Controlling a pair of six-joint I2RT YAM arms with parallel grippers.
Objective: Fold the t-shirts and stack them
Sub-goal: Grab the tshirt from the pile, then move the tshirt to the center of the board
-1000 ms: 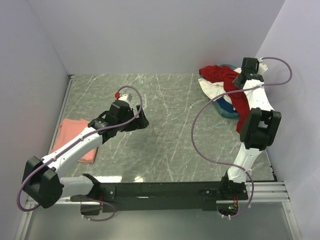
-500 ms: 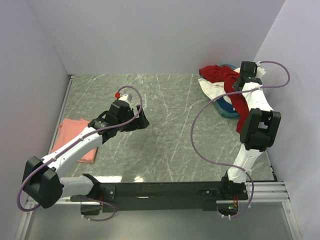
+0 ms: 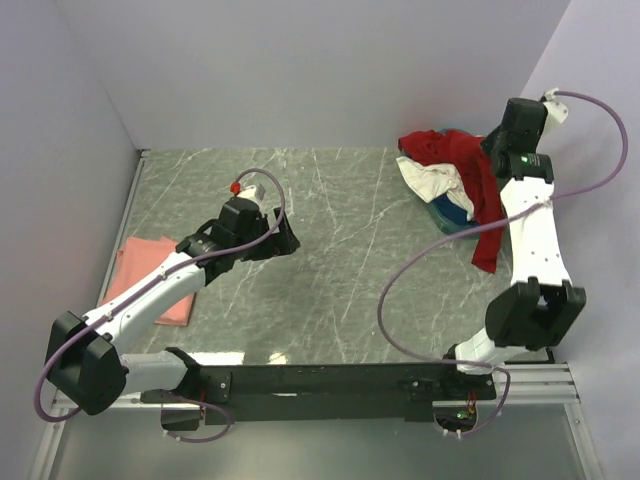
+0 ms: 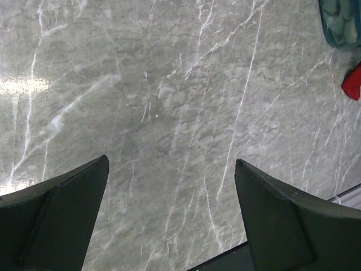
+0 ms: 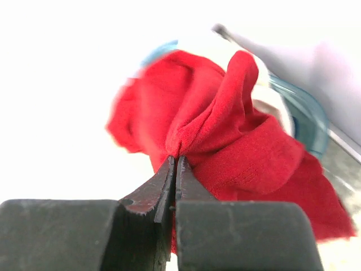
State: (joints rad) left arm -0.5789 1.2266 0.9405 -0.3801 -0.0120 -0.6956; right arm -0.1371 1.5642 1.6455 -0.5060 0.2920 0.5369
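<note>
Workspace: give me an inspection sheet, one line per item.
Surface: grey marbled table, no spills seen.
Job's things: red t-shirt lifted and trailing over the basin; cream-white t-shirt crumpled beside it; salmon-pink t-shirt lying flat at the left edge, partly under the left arm.
Clutter: blue basin at far right, mostly covered by cloth.
Grippers: left claw open over bare table, holding nothing; right claw shut on a fold of the red t-shirt.
Cables: purple cables loop off both arms; none seen snagged.
Surroundings: plain pale walls on three sides.
</note>
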